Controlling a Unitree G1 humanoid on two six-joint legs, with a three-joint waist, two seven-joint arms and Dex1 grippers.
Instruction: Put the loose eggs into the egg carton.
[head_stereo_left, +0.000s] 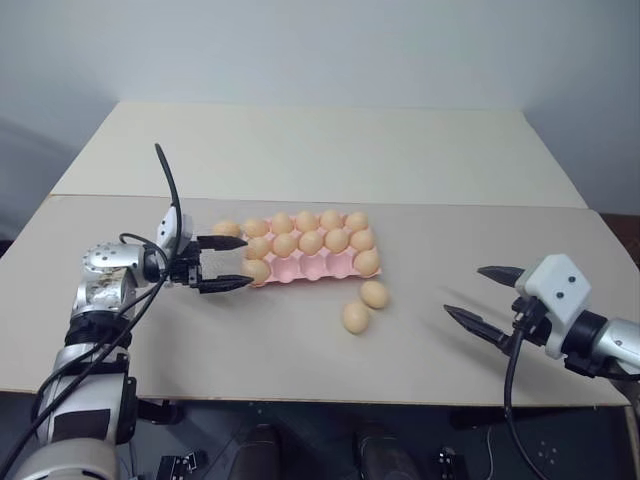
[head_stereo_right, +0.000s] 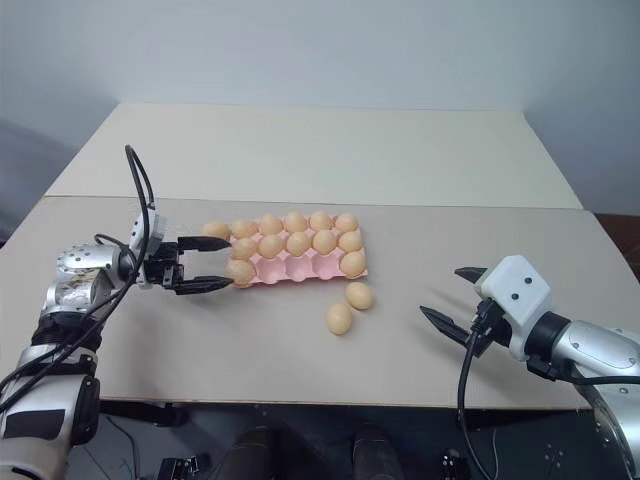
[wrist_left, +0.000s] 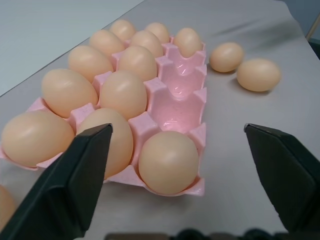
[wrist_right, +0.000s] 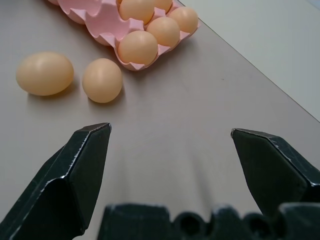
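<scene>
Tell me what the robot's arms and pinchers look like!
The left arm is shiny silver metal with black joints, and black cables loop around it. The right arm is silver too, with a white boxy block at its wrist and a black cable hanging down. The left gripper and the right gripper each have two black fingers that taper to pointed tips.

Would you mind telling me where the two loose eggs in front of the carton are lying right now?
In the head views, the two loose eggs lie side by side on the table, just off the near right corner of the egg carton, toward the robot's right side.
</scene>
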